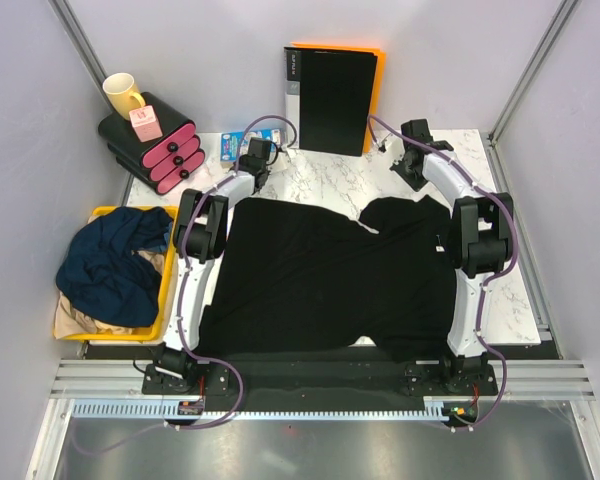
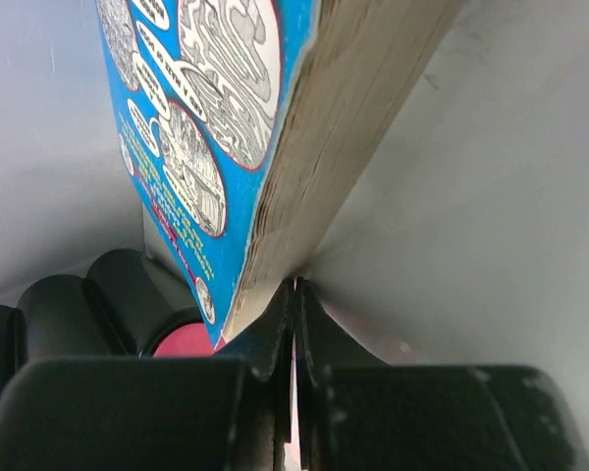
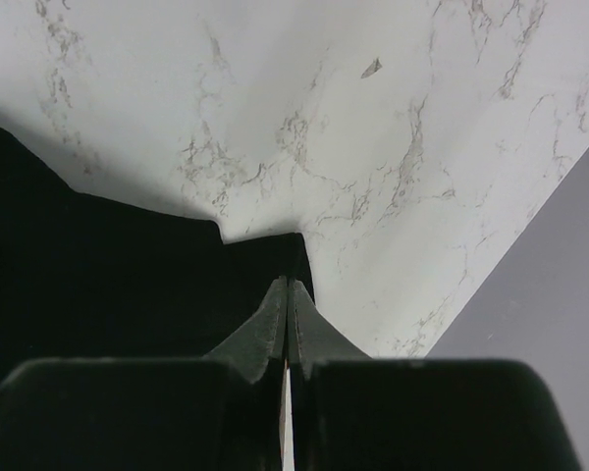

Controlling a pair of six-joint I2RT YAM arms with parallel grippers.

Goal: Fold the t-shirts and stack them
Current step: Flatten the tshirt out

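A black t-shirt (image 1: pixel 320 280) lies spread flat on the marble table (image 1: pixel 325 180), sleeves toward the right. A dark navy t-shirt (image 1: pixel 110 260) is bunched in a yellow bin (image 1: pixel 165 290) at the left, with a tan one (image 1: pixel 80 318) under it. My left gripper (image 1: pixel 248 158) is shut and empty at the back left, off the shirt; in its wrist view the jaws (image 2: pixel 294 287) are pressed together. My right gripper (image 1: pixel 408 170) is shut and empty at the back right; its wrist view (image 3: pixel 288 285) shows it just above a corner of the black shirt (image 3: pixel 128 285).
A black binder (image 1: pixel 330 95) with an orange back stands against the back wall. A blue booklet (image 1: pixel 232 146) lies by my left gripper and shows at the upper left of its wrist view (image 2: pixel 196 128). A black organiser with pink ends (image 1: pixel 155 150) holds a yellow mug (image 1: pixel 123 95).
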